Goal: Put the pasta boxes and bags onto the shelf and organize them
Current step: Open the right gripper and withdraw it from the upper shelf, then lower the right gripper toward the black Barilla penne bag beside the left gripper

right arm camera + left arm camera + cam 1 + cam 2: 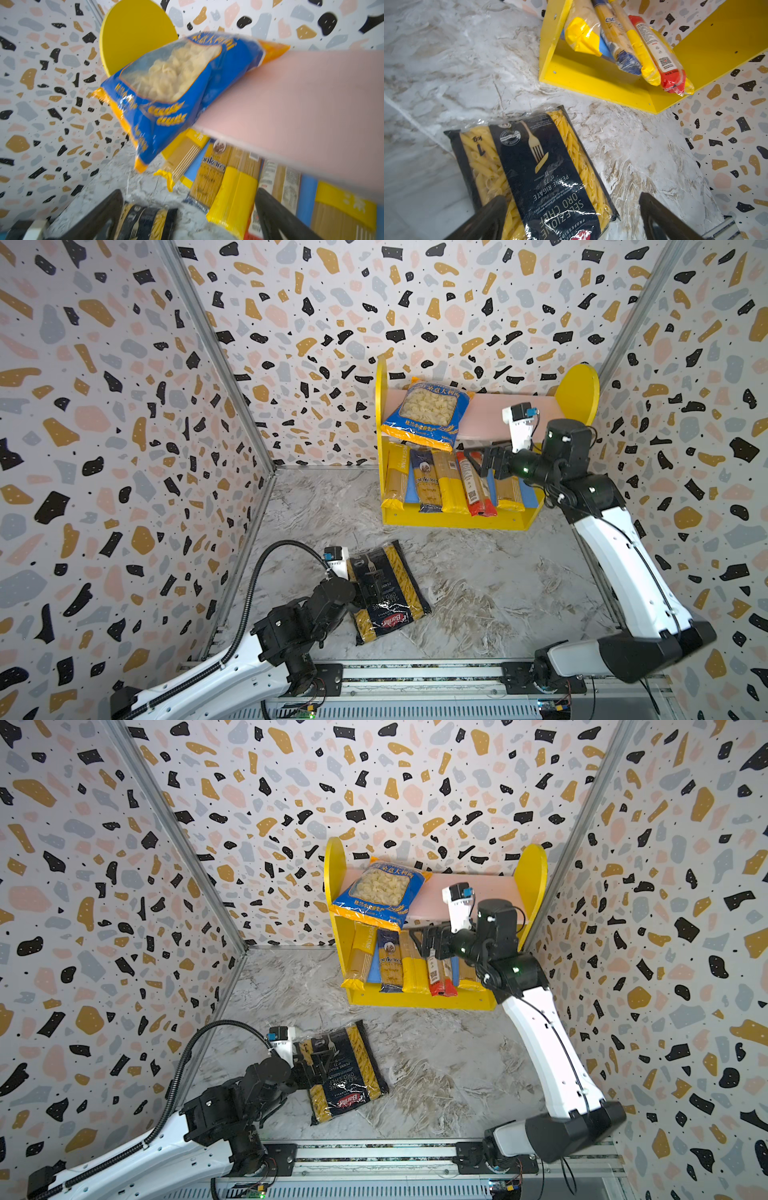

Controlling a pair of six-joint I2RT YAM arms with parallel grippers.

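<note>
Seven pasta packs are counted in both top views: six on the shelf (577,385) and one on the marble worktop (478,593). The shelf is set at the worktop's back edge, toward the back right corner.

One wide blue-orange bag (428,412) is laid on the left end of the pink upper board (490,414), with its lower end hanging past the board's front edge. The rest of that board is bare.

Five long spaghetti packs are lined up side by side on the blue lower board (412,489), their ends pointing toward the front. From the left they are a yellow pack (395,477), a dark blue pack (426,485), a second yellow pack (451,489), a red-orange pack (478,497) and a third yellow pack (509,493), which is partly hidden behind the right arm.

One dark navy Barilla bag (388,593) is laid flat and slightly askew near the worktop's front edge, just left of the middle, well apart from the shelf.

Two grippers are seen. The left gripper (572,197) is held over the navy bag with its jaws spread wide; one finger is seen over the bag and the other over bare marble beside it, and nothing is grasped. The right gripper (478,462) is held in front of the lower tier, above the red-orange pack, its jaws likewise released and empty.
</note>
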